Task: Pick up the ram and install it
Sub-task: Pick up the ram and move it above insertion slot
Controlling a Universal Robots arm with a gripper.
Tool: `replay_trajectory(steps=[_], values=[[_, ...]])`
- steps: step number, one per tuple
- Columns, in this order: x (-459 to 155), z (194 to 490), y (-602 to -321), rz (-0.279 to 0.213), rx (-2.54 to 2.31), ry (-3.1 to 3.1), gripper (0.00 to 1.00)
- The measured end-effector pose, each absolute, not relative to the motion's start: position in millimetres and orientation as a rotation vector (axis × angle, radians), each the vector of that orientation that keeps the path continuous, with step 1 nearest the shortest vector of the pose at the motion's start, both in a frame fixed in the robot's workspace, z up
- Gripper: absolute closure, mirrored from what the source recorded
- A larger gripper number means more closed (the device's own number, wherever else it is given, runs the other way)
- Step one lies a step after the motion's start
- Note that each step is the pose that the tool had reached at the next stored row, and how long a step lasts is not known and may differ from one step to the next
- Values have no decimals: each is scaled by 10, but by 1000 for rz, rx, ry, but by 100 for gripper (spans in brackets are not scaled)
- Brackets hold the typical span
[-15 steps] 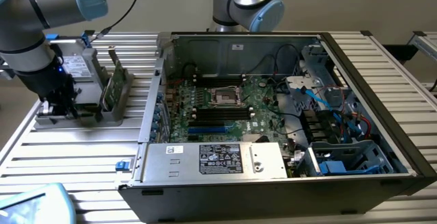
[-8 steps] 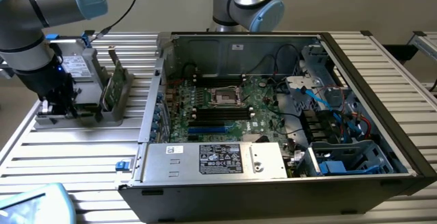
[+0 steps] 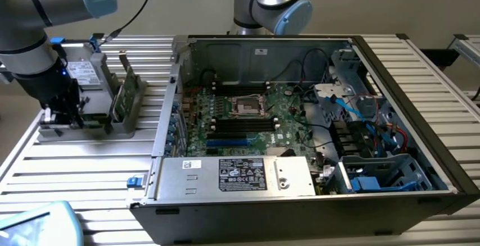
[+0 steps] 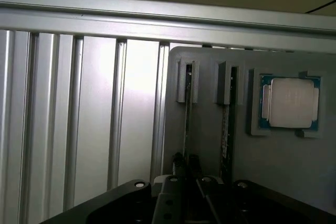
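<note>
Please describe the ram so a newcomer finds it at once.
On the exterior view's left of the open computer case sits a gray holder. The ram stands on edge in its slot farther from the silver processor, thinner than the neighbouring board, held by the gripper.

- Arm (image 3: 37,10): grey, with pale-blue caps.
- Table (image 3: 75,167): silver, ribbed in long stripes.
- Motherboard (image 3: 255,119): green, black slots.
- Holder (image 4: 210,145): plain grey; ram (image 4: 187,124) a thin dark edge.
- Processor (image 4: 290,103): silver, blue-green rim.
- Case (image 3: 300,223): black outside.
</note>
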State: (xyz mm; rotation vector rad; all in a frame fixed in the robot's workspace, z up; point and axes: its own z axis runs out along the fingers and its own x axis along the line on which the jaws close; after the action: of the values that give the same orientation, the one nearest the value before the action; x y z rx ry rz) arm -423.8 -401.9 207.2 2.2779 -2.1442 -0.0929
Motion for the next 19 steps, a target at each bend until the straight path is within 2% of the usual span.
replay_trajectory(steps=[19], values=[[-4234,2289,-4019,-82,2273,-2138,86]])
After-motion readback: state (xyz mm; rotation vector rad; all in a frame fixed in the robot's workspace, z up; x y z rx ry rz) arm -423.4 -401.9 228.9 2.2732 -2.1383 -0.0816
